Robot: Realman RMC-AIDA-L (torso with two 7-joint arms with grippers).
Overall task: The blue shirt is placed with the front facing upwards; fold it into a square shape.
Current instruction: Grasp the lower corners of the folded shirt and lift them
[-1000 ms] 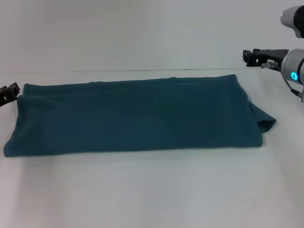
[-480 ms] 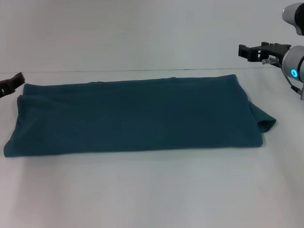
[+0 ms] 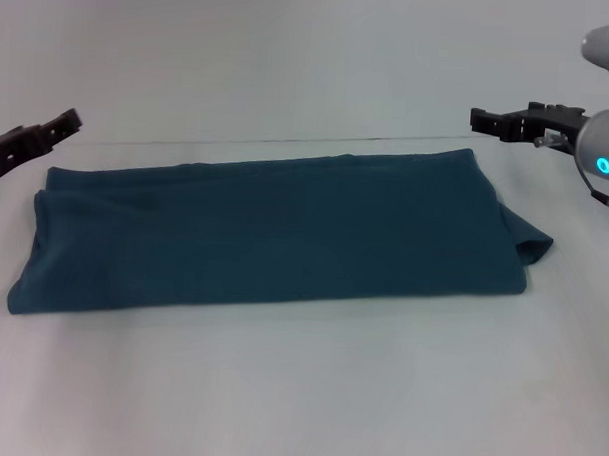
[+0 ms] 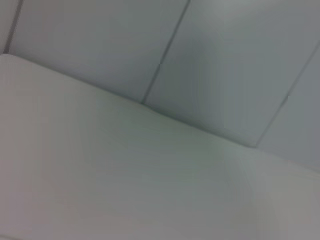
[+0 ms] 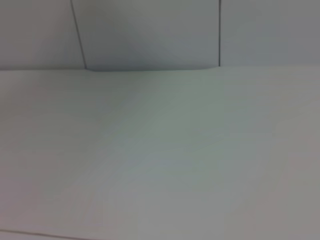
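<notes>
Right gripper [image 3: 488,121] above far right corner of blue shirt [image 3: 274,232], empty, fingers wide open; left gripper [image 3: 58,127] likewise, far left. Shirt lies as long band mid-table; pinch left and right ends, one gripper at each.

You see the dark teal-blue cloth shirt [image 3: 269,232] as a soft, matt knit fabric; no sheen anywhere on it. Its top face lies mostly smooth, with faint shallow creases, and the layered edge on the robot's right shows a soft rolled fold. The white table surface [image 3: 309,388] under it reads smooth and matt, with only a dull, diffuse reflection; both wrist views show the same plain, even finish. The left gripper [image 3: 60,125] looks like black matt plastic or coated metal; you cannot tell which. The right gripper [image 3: 485,121] is equally black and matt, mounted on a smooth, glossy silver-grey wrist housing [image 3: 605,148].
</notes>
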